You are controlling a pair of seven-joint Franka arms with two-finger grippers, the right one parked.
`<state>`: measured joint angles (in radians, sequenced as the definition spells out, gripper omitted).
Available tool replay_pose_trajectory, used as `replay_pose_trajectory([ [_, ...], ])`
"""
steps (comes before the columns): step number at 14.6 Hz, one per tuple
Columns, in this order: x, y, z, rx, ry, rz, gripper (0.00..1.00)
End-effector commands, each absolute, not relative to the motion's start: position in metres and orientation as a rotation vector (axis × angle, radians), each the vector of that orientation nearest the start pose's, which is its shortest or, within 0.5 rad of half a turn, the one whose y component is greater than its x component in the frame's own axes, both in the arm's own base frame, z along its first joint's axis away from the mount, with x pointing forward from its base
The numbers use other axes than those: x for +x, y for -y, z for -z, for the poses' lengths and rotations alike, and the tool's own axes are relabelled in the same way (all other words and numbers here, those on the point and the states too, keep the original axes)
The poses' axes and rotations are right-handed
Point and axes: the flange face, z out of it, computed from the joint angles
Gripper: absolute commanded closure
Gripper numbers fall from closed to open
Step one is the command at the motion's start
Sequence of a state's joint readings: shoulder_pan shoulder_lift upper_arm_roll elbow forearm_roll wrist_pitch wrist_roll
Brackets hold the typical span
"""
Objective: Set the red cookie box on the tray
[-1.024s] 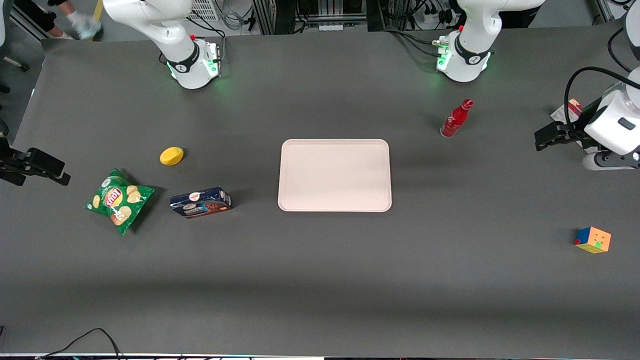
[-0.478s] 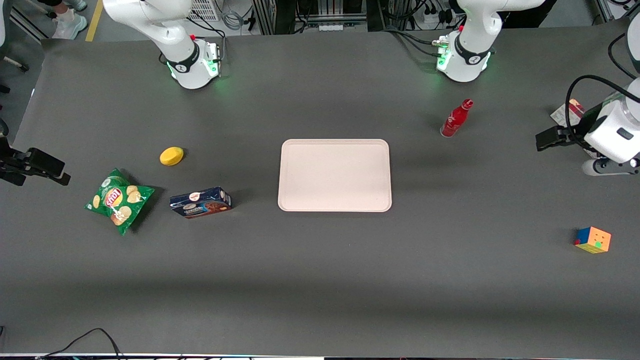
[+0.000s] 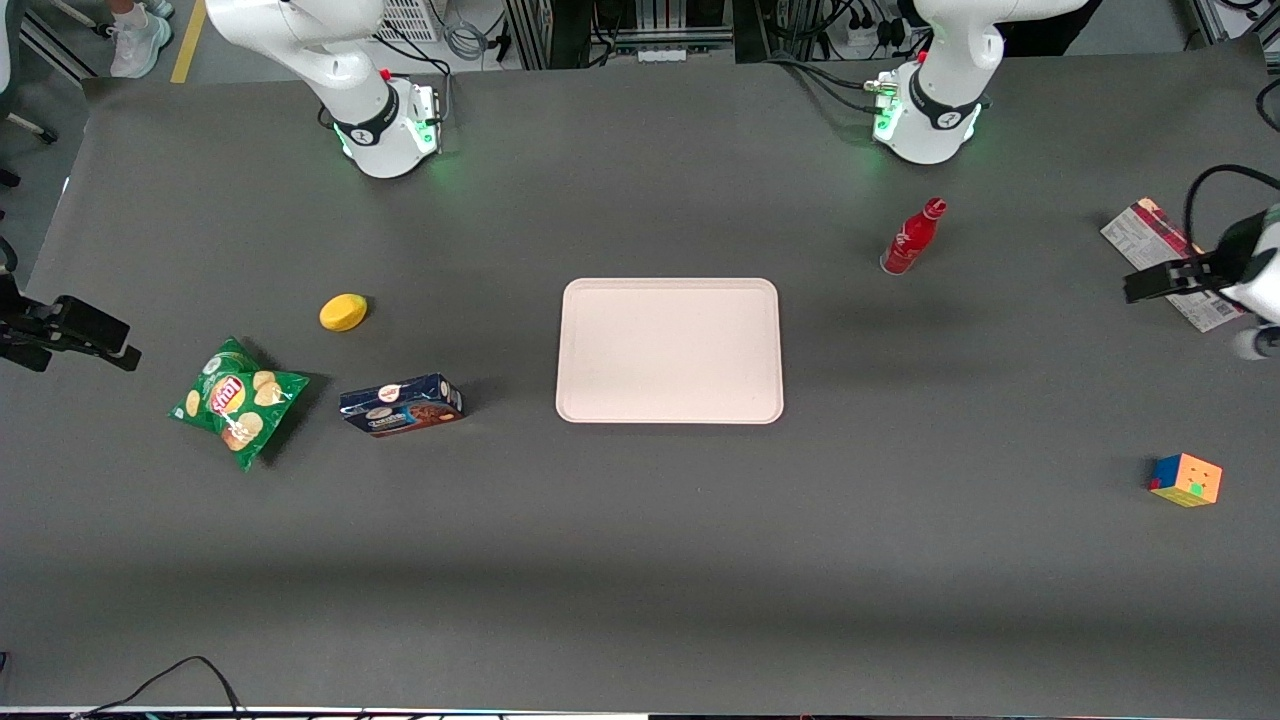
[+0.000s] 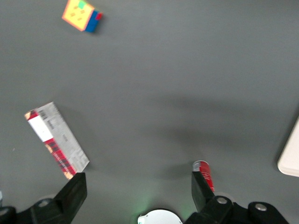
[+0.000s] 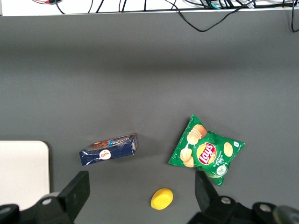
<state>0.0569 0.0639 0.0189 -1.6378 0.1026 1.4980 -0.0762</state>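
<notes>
Grey matting covers the bench (image 3: 640, 560), and the red cookie box (image 3: 1150, 240) lies flat on it at the working arm's end, printed white-and-grey face up, with a strip of dark red showing along one long edge. In the front view the left arm's tool (image 3: 1165, 282) hangs over the nearer part of the box, its dark fingers (image 3: 1150, 285) reaching toward the middle of the bench. From the wrist camera the tool (image 4: 138, 189) stands wide, its two fingertips well apart with bare bench between them and nothing held; one fingertip (image 4: 74, 186) is just beside a corner of the cookie box (image 4: 57, 140), but whether it touches cannot be told.

Mid-bench sits the tray (image 3: 669, 350), pale and bare, well apart from the box. A red bottle (image 3: 912, 237) stands upright between the tray and the box, nearer the tray. A coloured puzzle cube (image 3: 1185, 479) rests at the working arm's end, nearer the front camera than the box. Toward the parked arm's end lie a dark blue box (image 3: 401, 404), a green chip bag (image 3: 238, 400) and a yellow round thing (image 3: 343, 311).
</notes>
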Motion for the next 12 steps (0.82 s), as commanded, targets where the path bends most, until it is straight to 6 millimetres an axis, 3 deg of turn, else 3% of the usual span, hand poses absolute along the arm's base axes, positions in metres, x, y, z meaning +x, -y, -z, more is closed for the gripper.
replay_pose_trajectory([
  [1,0.549,-0.134,-0.545,-2.988,0.322,-0.355,0.0],
  [5,0.52,-0.225,-0.504,-2.974,0.481,-0.437,0.0],
  [7,0.502,-0.262,-0.47,-2.999,0.421,-0.416,0.0],
  [11,0.451,-0.294,-0.41,-3.017,0.511,-0.457,0.0],
  [12,0.438,-0.291,-0.396,-3.034,0.512,-0.433,0.0],
])
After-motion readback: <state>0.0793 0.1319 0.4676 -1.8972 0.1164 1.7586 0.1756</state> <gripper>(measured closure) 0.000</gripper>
